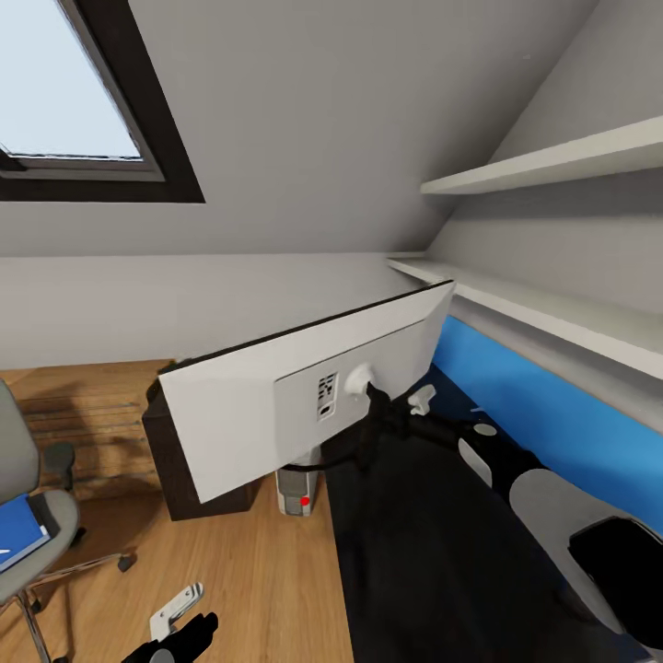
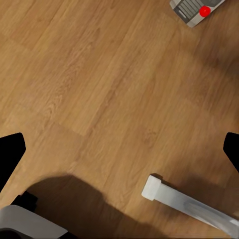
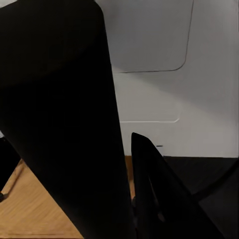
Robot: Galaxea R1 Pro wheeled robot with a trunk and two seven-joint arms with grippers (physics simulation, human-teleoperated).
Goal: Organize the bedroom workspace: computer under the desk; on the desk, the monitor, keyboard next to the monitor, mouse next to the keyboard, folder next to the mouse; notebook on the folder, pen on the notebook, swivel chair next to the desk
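The right gripper [image 1: 376, 398] is clamped on the thin black stand of the monitor [image 1: 276, 405], its smooth white back tilted over the glossy black desk [image 1: 433, 552]; left gripper's state, can't tell.

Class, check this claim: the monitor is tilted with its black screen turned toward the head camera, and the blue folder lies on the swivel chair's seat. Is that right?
Not quite. The monitor is tilted, but the head view shows its white back facing the camera, not its screen. The blue folder does lie on the swivel chair seat.
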